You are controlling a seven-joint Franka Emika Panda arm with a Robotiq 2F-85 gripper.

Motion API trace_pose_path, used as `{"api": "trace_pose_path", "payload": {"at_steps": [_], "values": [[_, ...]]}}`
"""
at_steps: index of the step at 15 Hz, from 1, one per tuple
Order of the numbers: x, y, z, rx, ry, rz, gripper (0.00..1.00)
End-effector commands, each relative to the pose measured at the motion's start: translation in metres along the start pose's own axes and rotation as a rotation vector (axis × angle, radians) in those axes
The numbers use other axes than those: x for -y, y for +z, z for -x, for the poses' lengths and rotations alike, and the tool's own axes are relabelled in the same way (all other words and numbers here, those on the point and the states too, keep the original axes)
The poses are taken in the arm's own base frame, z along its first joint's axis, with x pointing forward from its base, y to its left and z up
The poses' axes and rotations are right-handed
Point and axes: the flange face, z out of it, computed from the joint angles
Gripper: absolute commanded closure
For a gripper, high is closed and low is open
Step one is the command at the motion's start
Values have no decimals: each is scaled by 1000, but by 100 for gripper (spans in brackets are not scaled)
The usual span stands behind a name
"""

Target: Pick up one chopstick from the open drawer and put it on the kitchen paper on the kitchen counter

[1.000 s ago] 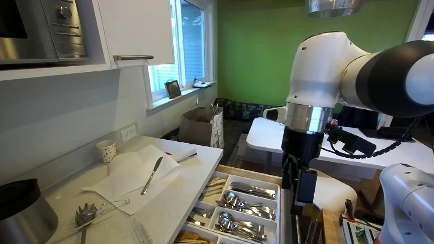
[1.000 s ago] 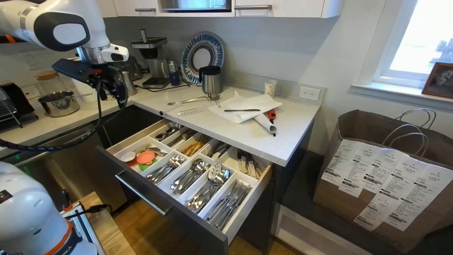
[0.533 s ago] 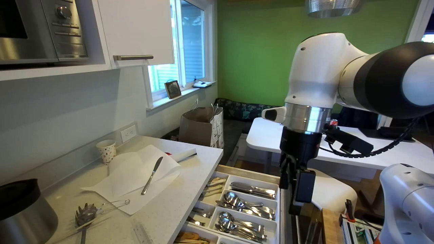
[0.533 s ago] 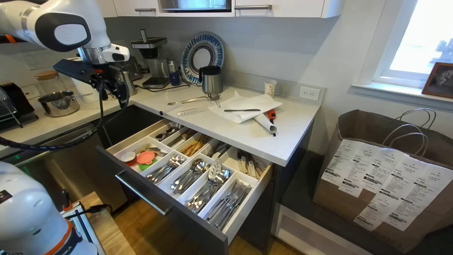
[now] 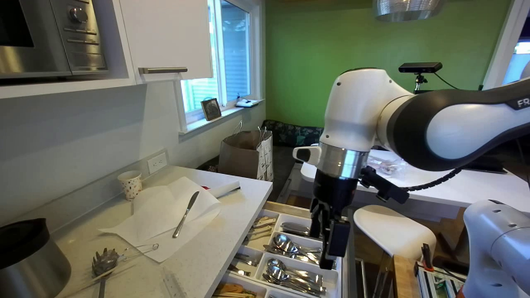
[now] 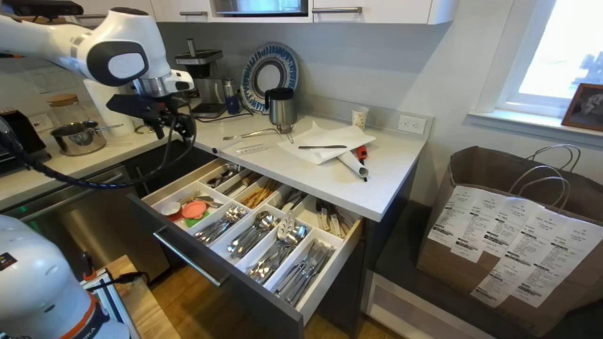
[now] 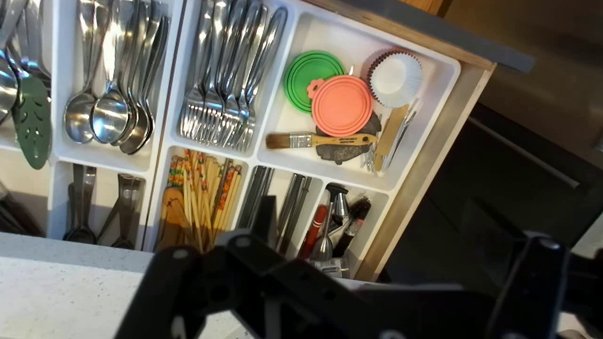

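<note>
My gripper (image 7: 381,219) is open and empty, its two black fingers wide apart in the wrist view. It hangs above the drawer in both exterior views (image 5: 325,248) (image 6: 175,134). The open drawer (image 6: 245,287) holds a white divided tray. Wooden chopsticks (image 7: 202,197) with red and orange patterned ends lie in one compartment, also visible in an exterior view (image 6: 260,193). Dark metal chopstick-like sticks (image 7: 293,202) lie in the compartment beside them, partly behind the left finger. The white kitchen paper (image 5: 157,219) lies on the counter (image 5: 244,207), with a table knife (image 5: 185,215) on it.
The tray also holds forks (image 7: 226,80), spoons (image 7: 110,113), a brush (image 7: 301,140) and silicone lids (image 7: 341,104). The counter edge overhangs the drawer's back. A paper cup (image 6: 359,117), steel jug (image 6: 282,108), paper roll (image 6: 353,165) and whisk-like utensils (image 5: 105,263) stand or lie around the paper.
My arm has moved sideways over the drawer, nearer the counter, and sits slightly lower. Nothing in the drawer or on the counter has visibly moved.
</note>
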Motion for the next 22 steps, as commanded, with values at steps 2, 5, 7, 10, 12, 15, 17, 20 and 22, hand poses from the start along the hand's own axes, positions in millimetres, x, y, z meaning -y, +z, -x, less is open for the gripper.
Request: {"api": "trace_pose_path", "payload": {"at_steps": [2,5,7,10,12,15,17,20,22], "values": [[-27,35,-23,-6,-46,-11,0],[-50,62,-34,9,-20,13,0],[-62,82,-40,16,12,8,0],[-75,110,-51,7,80,44,0],[-82,125,-59,-7,125,63,0],[-83,141,-69,-14,157,109,0],[-84,150,-77,-5,167,145,0],[-87,166,-87,28,150,204,0],[-88,177,-95,49,133,210,0]]}}
